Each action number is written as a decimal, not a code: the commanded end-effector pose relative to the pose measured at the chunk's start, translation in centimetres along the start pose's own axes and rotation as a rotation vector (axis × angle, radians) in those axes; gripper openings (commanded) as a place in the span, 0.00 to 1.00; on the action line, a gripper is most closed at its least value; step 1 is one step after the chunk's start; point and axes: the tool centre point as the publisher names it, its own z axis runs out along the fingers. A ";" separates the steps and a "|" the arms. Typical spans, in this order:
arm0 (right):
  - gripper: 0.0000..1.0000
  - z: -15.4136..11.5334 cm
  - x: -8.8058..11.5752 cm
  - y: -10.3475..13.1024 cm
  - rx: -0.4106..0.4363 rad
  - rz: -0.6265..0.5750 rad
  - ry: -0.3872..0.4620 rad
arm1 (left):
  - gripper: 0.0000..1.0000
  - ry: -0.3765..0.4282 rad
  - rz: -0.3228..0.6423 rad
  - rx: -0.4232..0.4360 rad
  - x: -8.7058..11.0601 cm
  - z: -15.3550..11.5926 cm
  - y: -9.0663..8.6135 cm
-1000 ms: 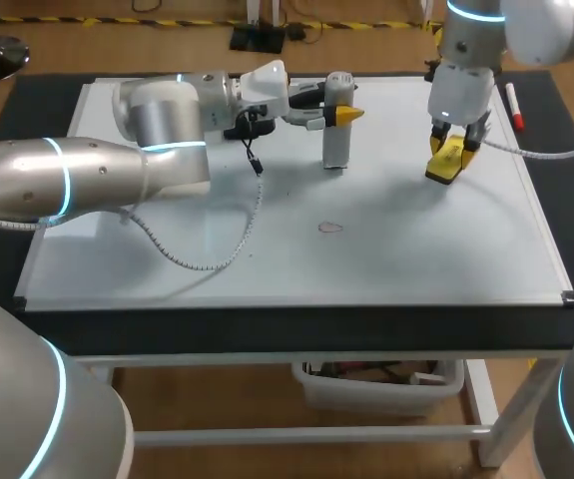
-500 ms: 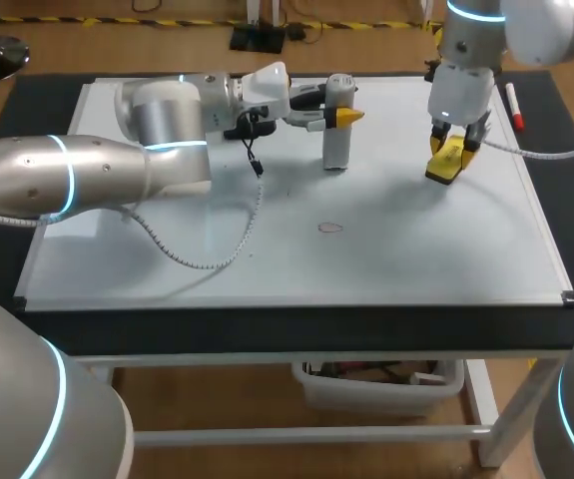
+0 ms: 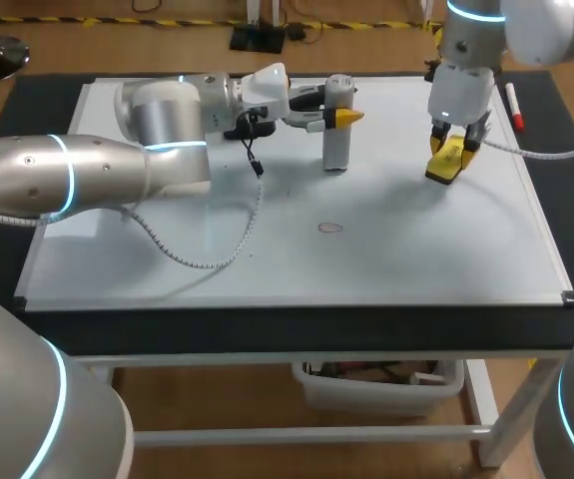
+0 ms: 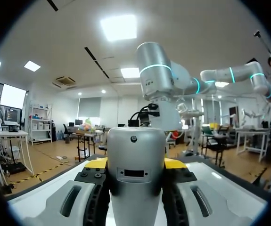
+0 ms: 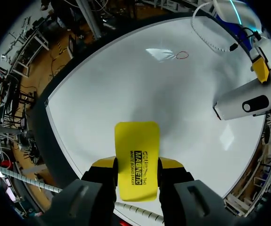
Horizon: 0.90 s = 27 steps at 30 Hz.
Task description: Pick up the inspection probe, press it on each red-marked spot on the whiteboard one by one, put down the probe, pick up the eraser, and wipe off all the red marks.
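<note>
head view, nearest first: around the middle of the whiteboard (image 3: 446, 269), one small red mark (image 3: 330, 228), unwiped and well apart from both tools. no other red mark to be made out on the board.

farther back, near the middle of the far edge, the inspection probe (image 4: 135, 165), upright, clamped from two sides between the yellow-tipped fingers of the left gripper (image 4: 135, 162). base down at the board, though touching or just above it: cannot tell. reached sideways, with the arm lying over the far left part of the board, probably to keep the probe straight on its base, whether for pressing or for setting down.

toward the far right part of the board, the right gripper (image 5: 136, 165), pointing down and closed on the long sides of the yellow eraser (image 5: 136, 141). eraser sticking out past the fingertips, low over the surface; contact not clear from above. likely held so that the eraser, not the fingers, meets the board.

judged from all this: eraser already in hand, probe not yet let go, so probably the turn from pressing to wiping, with the mark in the middle left to clear.

farthest, by the far right corner of the whiteboard, a red-capped marker pen (image 3: 514, 105) lying along the right edge, apart from both arms.
</note>
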 end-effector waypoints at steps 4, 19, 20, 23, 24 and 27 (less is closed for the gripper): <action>0.00 -0.1 0.0 0.0 0.003 -0.001 0.002 | 0.00 0.000 -0.001 0.000 0.0 0.1 0.2; 0.00 -0.1 0.0 0.0 0.003 -0.001 0.002 | 0.00 -0.020 -0.020 -0.013 0.0 -1.2 -1.2; 0.00 -0.1 0.0 0.0 0.003 -0.001 0.002 | 0.00 -0.016 -0.029 -0.013 0.1 -1.4 -1.4; 0.00 -0.1 0.0 0.0 0.003 -0.001 0.002 | 0.00 -0.002 -0.041 -0.011 0.3 -2.2 -2.3; 0.00 -0.1 0.0 0.0 0.003 -0.001 0.002 | 0.00 -0.002 -0.036 -0.012 0.5 -2.7 -2.7; 0.00 -0.1 0.0 0.0 0.003 -0.001 0.002 | 0.00 -0.012 -0.029 -0.011 0.7 -4.2 -3.7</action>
